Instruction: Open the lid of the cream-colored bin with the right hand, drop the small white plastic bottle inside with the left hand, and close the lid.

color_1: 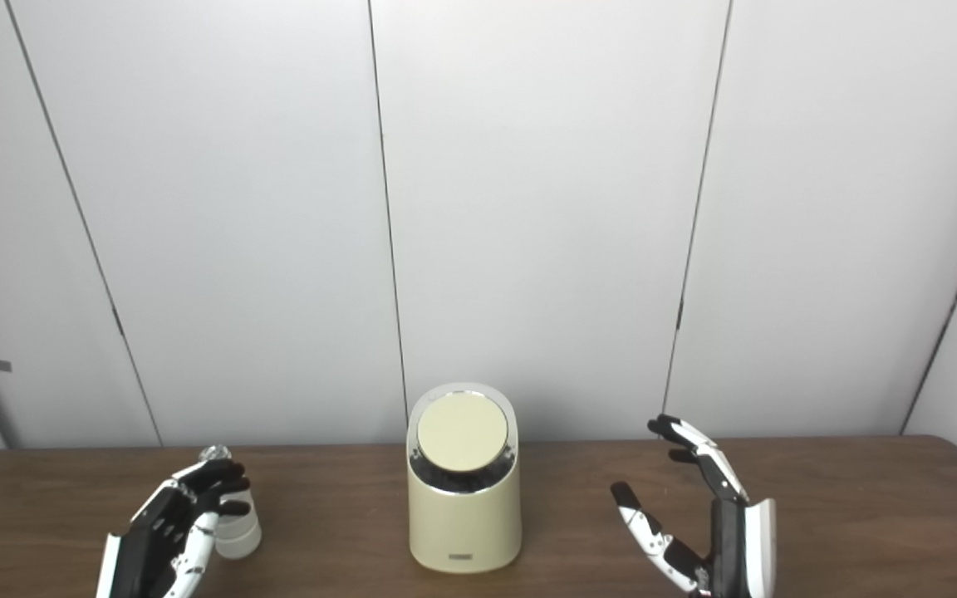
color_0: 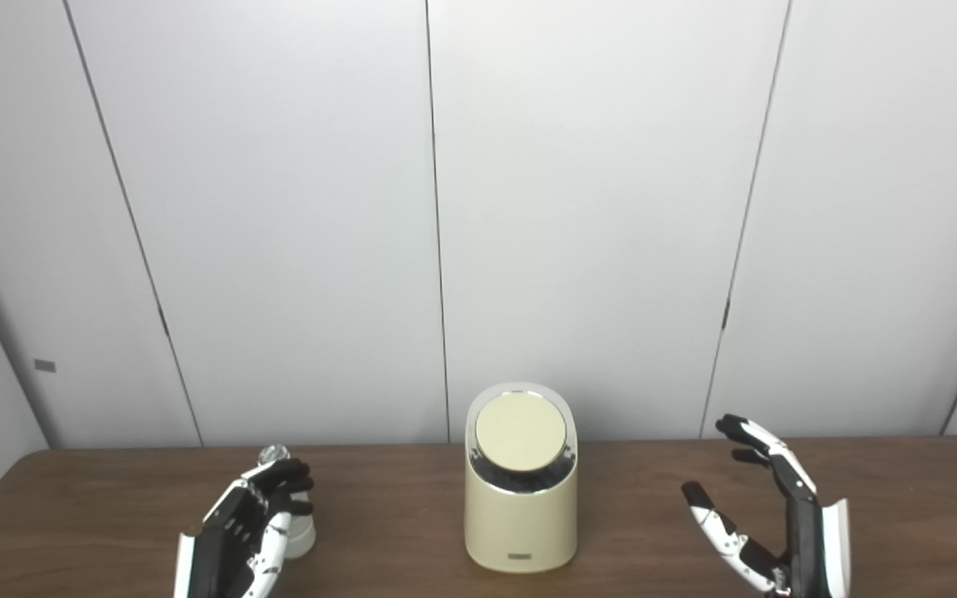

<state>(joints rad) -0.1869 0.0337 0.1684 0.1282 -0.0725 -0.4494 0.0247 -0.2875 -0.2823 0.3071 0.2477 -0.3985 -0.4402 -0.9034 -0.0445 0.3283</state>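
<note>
Brown wood table (color_0: 611, 498), white panel wall (color_0: 595, 208) behind. Cream-colored bin (color_0: 520, 515) upright mid-table: rounded body, slanted top, round cream lid (color_0: 521, 432) shut inside a chrome ring, small label at the base. Right hand (color_0: 765, 519) well right of the bin, fingers spread, holding nothing. Left hand (color_0: 250, 523) near left, fingers curled around the small white plastic bottle (color_0: 300, 531); can't tell if it's actually gripped. Bottle stands upright on the table, shiny cap (color_0: 273, 453) showing above the fingers.
</note>
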